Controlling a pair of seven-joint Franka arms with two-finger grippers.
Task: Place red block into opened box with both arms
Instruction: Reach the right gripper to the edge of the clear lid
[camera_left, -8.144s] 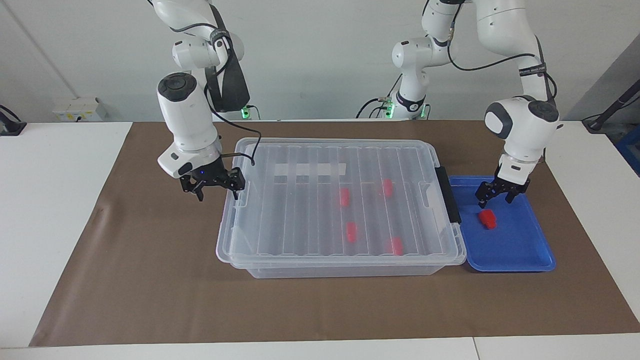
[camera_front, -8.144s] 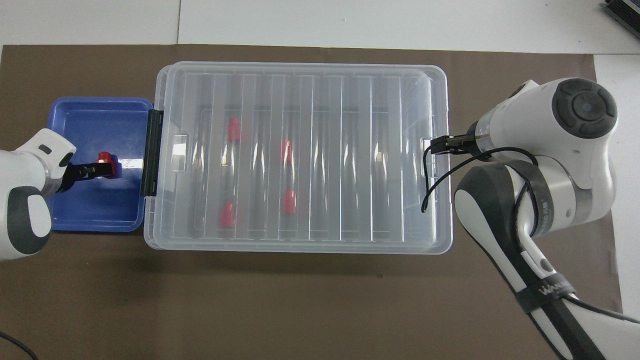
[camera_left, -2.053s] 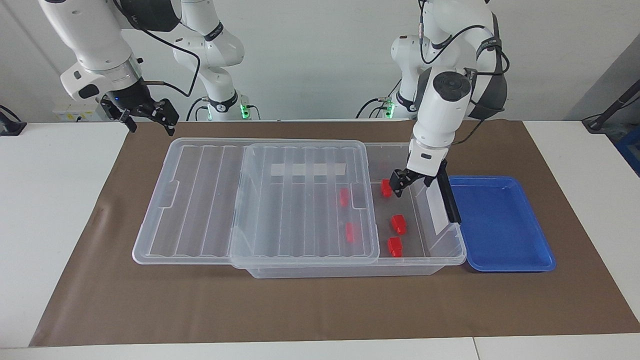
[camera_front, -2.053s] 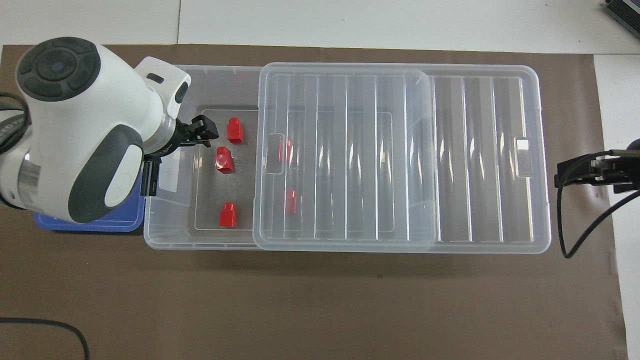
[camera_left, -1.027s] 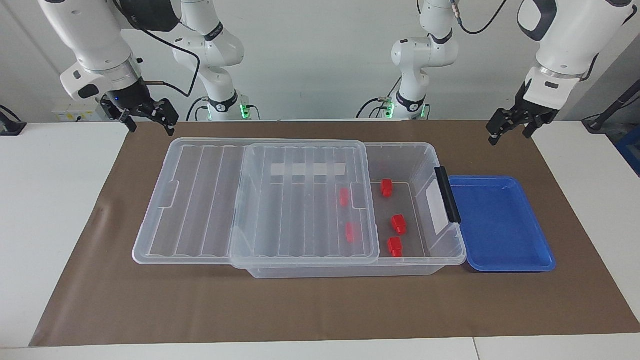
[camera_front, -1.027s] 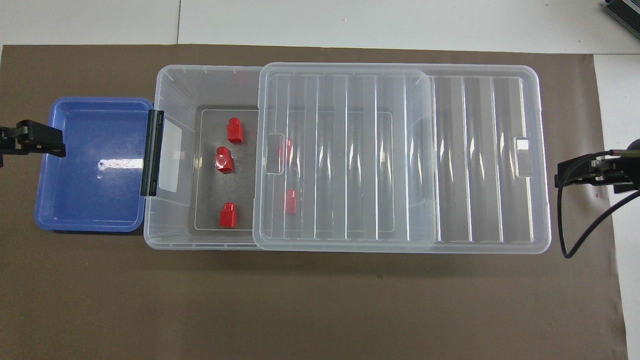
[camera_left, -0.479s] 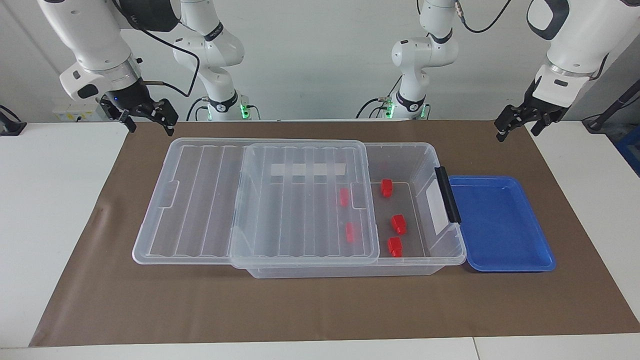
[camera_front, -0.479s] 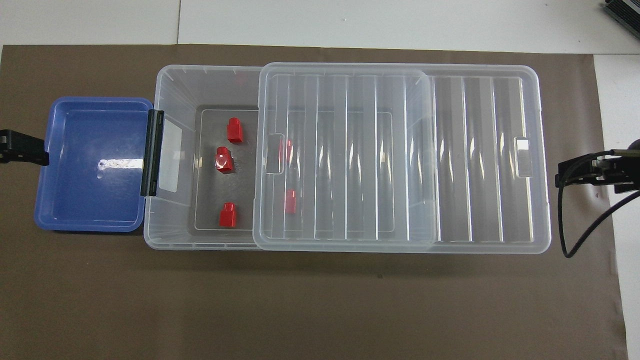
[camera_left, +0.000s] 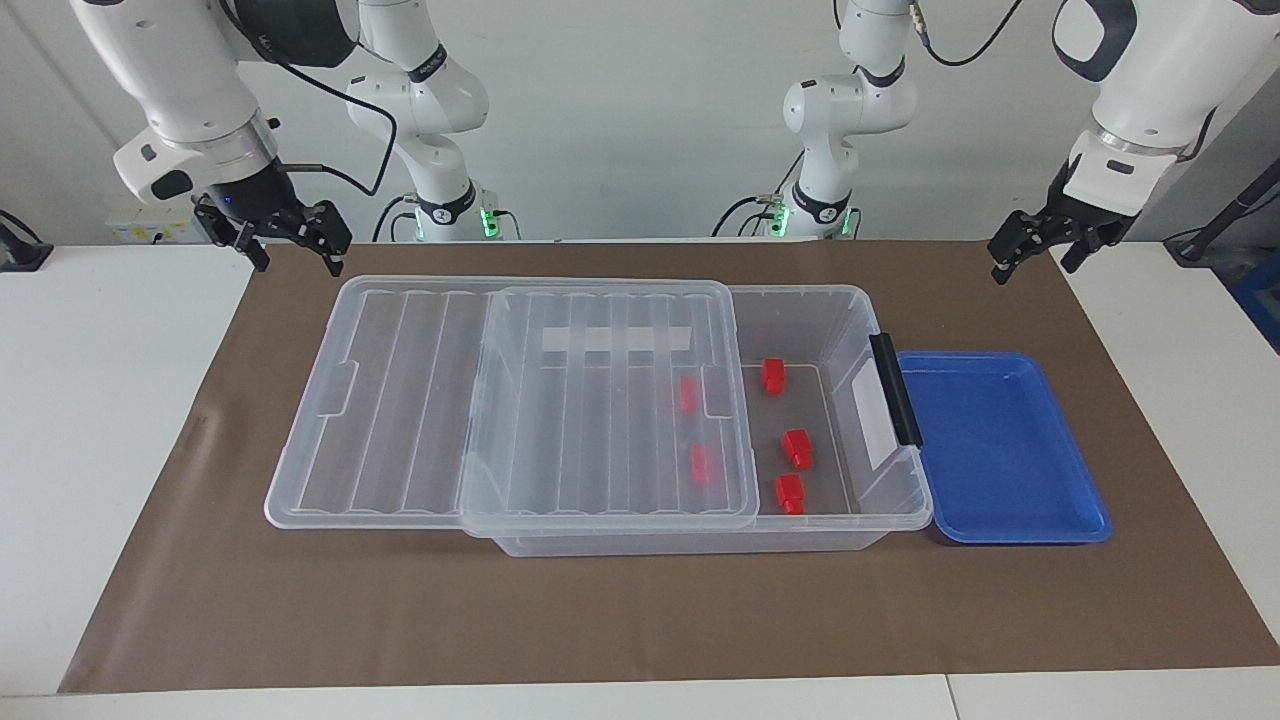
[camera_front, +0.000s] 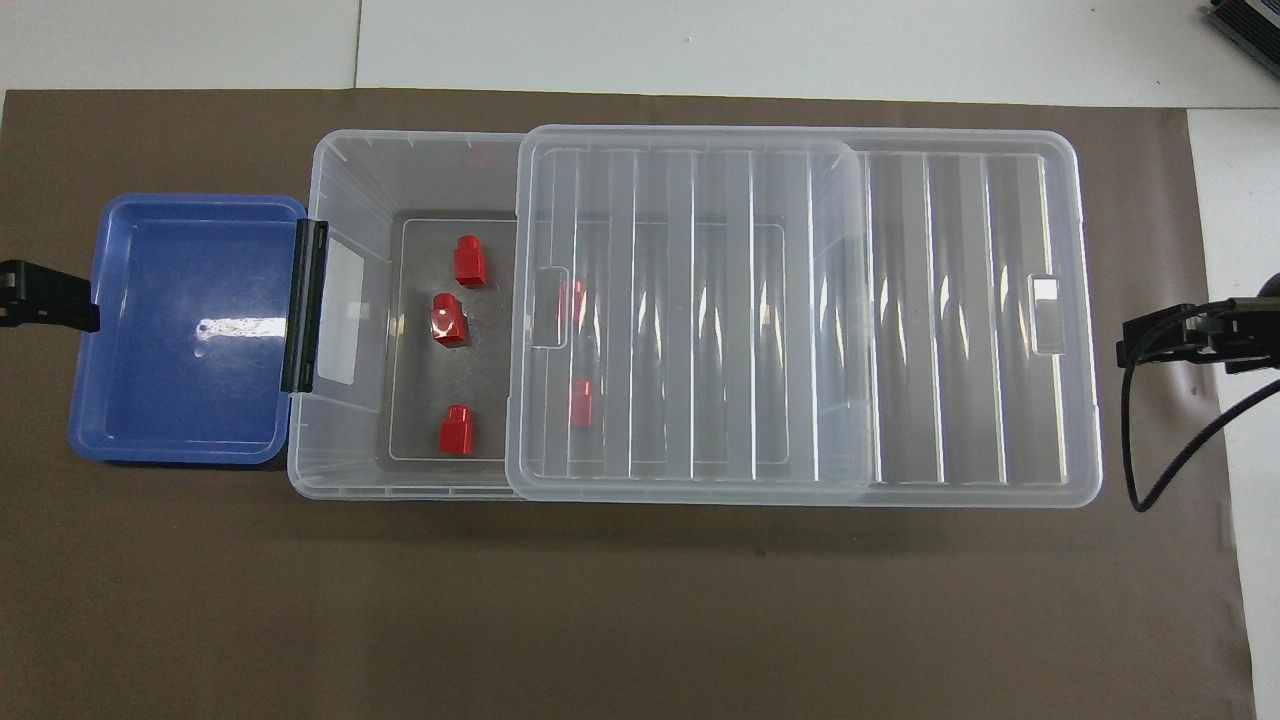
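The clear box (camera_left: 850, 293) (camera_front: 400, 142) stands mid-table. Its ribbed lid (camera_left: 400, 400) (camera_front: 900, 300) is slid toward the right arm's end, so the end beside the black handle (camera_left: 895, 390) is open. Three red blocks lie on the bare floor of the box, one of them in the middle (camera_left: 797, 447) (camera_front: 449, 320). Two more show through the lid (camera_left: 688, 393). My left gripper (camera_left: 1030, 265) (camera_front: 60, 297) hangs open and holds nothing, over the mat near the blue tray's outer edge. My right gripper (camera_left: 298, 262) (camera_front: 1140, 340) hangs open, holding nothing, over the mat off the lid's end.
A shallow blue tray (camera_left: 1000, 450) (camera_front: 180, 330) with nothing in it sits against the box's handle end. A brown mat (camera_left: 640, 620) covers the table, with white tabletop at both ends. A dark cable (camera_front: 1135, 450) loops down from the right gripper.
The left gripper has drawn back off the blue tray's edge toward its end of the table. The right gripper has moved up and out past the lid's end. The lid has been slid open, and the red block from the blue tray is now in the box. The box has not moved.
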